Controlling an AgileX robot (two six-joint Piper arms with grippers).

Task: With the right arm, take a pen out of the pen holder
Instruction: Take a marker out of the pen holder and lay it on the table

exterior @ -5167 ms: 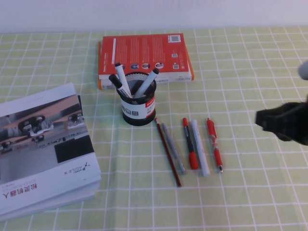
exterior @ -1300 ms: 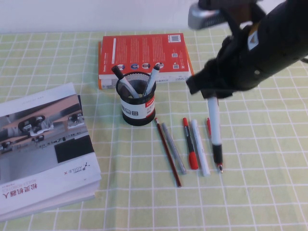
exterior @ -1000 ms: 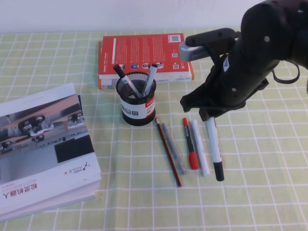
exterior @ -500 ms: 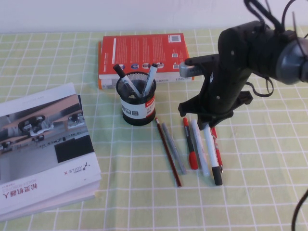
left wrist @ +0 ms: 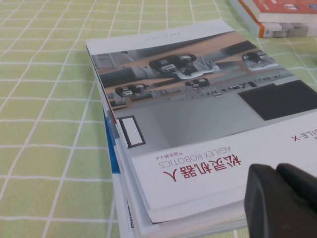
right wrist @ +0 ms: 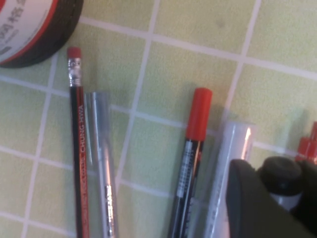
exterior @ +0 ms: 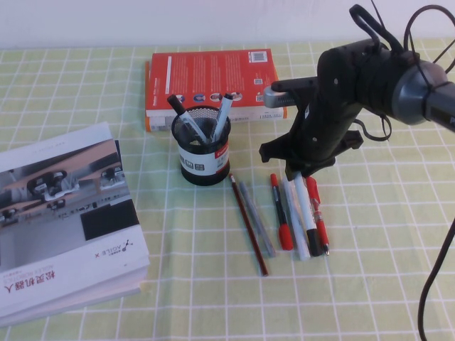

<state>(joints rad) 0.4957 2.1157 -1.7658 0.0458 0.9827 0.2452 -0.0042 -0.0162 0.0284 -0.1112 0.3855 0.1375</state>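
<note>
Row of loose pens (exterior: 281, 213) lying in front of a black mesh pen holder (exterior: 205, 153).
The holder stands before the flat red book (exterior: 213, 85) and right of the stack of white booklets (exterior: 64, 220). The right gripper (exterior: 302, 176) is low over the row, on the black-and-white marker (exterior: 308, 213). The left gripper (left wrist: 285, 198) is above the stack.

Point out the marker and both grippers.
marker (exterior: 307, 213), high view, on its white barrel.
right gripper (exterior: 300, 175), high view, between the fingertips gripping the marker's end.
left gripper (left wrist: 276, 176), left wrist view, between the fingertips, over the booklet (left wrist: 198, 124).
</note>
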